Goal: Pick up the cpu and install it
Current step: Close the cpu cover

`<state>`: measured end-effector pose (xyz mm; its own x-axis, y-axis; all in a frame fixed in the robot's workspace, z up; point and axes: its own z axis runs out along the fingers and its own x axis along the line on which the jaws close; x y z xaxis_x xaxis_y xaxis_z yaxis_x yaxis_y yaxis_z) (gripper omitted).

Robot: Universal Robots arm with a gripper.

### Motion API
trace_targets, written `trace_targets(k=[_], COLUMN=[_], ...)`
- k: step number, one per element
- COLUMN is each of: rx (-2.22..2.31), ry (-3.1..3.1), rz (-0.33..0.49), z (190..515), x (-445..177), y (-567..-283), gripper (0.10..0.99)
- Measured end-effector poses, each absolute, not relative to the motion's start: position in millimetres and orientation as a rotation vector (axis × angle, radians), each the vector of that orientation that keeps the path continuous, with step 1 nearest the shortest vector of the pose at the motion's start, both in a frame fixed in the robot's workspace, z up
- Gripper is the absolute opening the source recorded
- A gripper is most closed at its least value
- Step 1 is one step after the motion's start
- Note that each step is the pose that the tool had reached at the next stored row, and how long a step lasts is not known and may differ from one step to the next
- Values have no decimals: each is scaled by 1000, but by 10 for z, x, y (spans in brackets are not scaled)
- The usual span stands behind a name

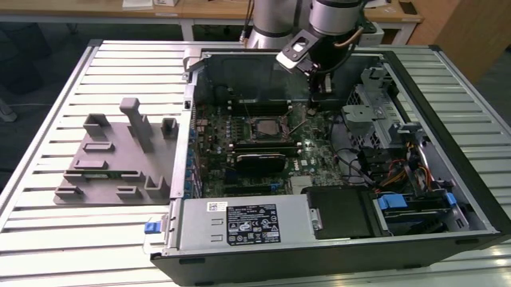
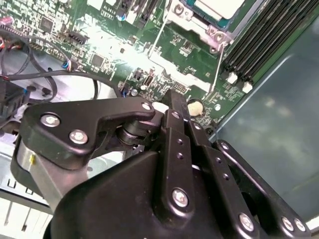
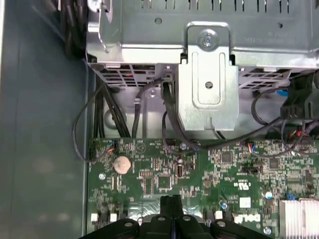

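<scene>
On a slatted desk point(image 1: 48, 239), the open case's point(image 1: 264, 78) walls enclose the socket point(image 1: 248, 127), where the cpu point(image 2: 219, 6) sits, cut off in the second wrist view. Beside the socket, the arm's point(image 1: 331, 21) jaws hang clenched, empty.

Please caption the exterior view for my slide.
Black gripper above green motherboard in open computer case; silver-grey square cpu socketed.

Black gripper point(image 2: 173, 99), fingers pressed together, over motherboard point(image 2: 124, 45); cpu point(image 2: 219, 6), partly cropped, probably seated in socket point(image 2: 188, 21).
</scene>
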<state>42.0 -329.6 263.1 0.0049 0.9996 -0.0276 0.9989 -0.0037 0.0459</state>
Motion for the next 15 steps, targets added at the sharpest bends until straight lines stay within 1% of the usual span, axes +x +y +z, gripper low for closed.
trace_targets(k=[8,15], rx=[2190,2189], ry=[2180,2180], rz=[20,20], z=[2468,2455], x=[443,445], y=[-3296,-3296], gripper=[106,106])
